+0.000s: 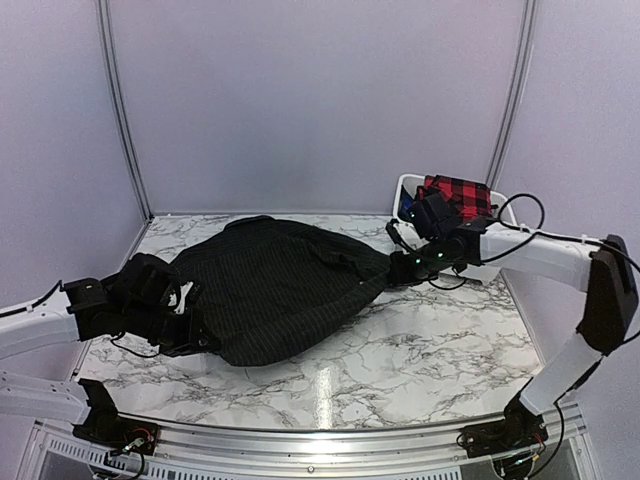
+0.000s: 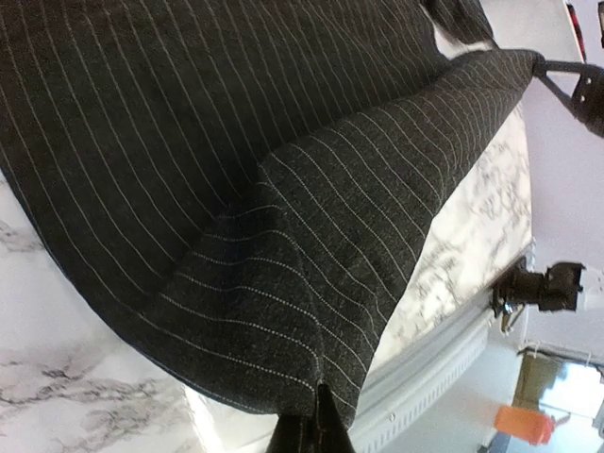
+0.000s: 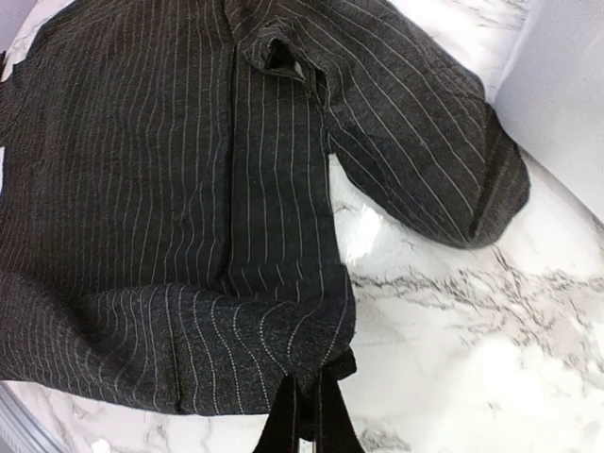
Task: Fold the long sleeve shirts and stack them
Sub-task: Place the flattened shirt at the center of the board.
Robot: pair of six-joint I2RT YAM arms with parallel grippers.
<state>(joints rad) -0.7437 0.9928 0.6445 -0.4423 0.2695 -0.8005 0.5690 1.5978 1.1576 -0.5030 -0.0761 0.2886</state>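
Note:
A black pinstriped long sleeve shirt (image 1: 280,285) hangs stretched between my two grippers, partly resting on the marble table (image 1: 420,360). My left gripper (image 1: 190,335) is shut on the shirt's left edge; in the left wrist view the fabric (image 2: 283,236) runs straight into the pinched fingertips (image 2: 321,420). My right gripper (image 1: 400,268) is shut on the shirt's right corner (image 3: 283,349), with its fingertips (image 3: 307,406) clamped on the hem. A sleeve (image 3: 425,160) lies stretched out from the shirt's right side. A red-and-black plaid shirt (image 1: 458,195) sits in a white bin at the back right.
The white bin (image 1: 405,192) stands at the table's back right corner, behind my right arm. Pale booth walls (image 1: 320,100) close the back and sides. A metal rail (image 1: 320,440) runs along the near table edge.

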